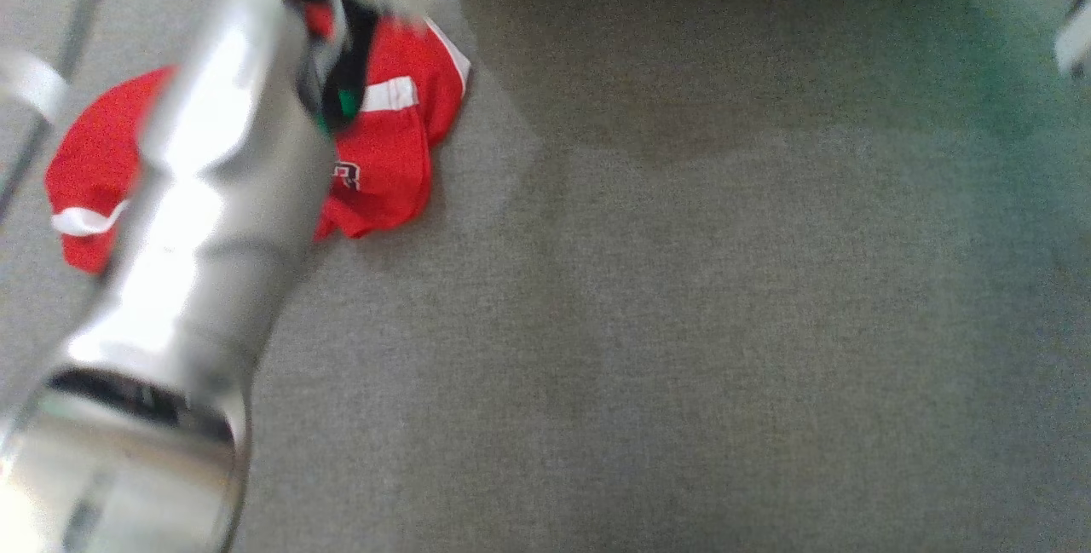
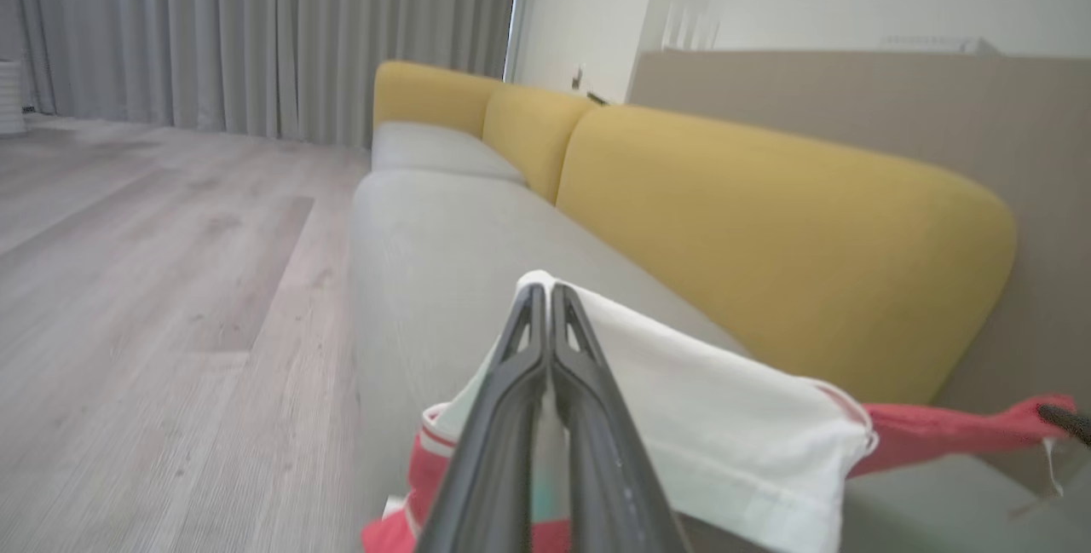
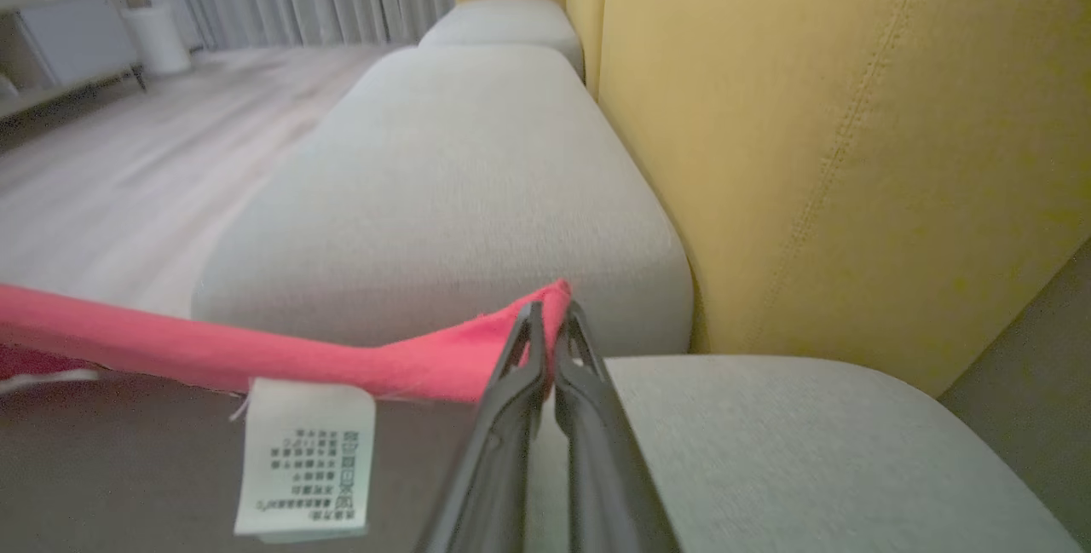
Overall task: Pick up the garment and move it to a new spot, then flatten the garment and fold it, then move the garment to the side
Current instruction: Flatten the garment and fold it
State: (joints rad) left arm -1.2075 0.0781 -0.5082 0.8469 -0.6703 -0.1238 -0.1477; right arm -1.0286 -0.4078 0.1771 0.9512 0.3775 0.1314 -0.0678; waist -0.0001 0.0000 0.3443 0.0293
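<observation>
Mostly red garment [image 1: 388, 152], white trim, white care label [image 3: 305, 455].

Garment [image 1: 383, 144]: one, red with white bands
Grippers: two, the left gripper [image 2: 550, 289] and the right gripper [image 3: 550, 310], each with two dark fingers [image 2: 503, 417]
Sofa [image 2: 409, 280]: one
Yellow back cushions [image 2: 767, 229]: three, counted in the left wrist view
Grey seat cushions [image 3: 460, 178]: three, counted in the right wrist view
Care label [image 3: 307, 455]: one, white
Curtain [image 2: 256, 25]: one pleated grey run
Bin [image 3: 158, 37]: one, white
Cabinet [image 3: 77, 42]: one
Forearm [image 1: 204, 195]: one, pale, in the head view
</observation>
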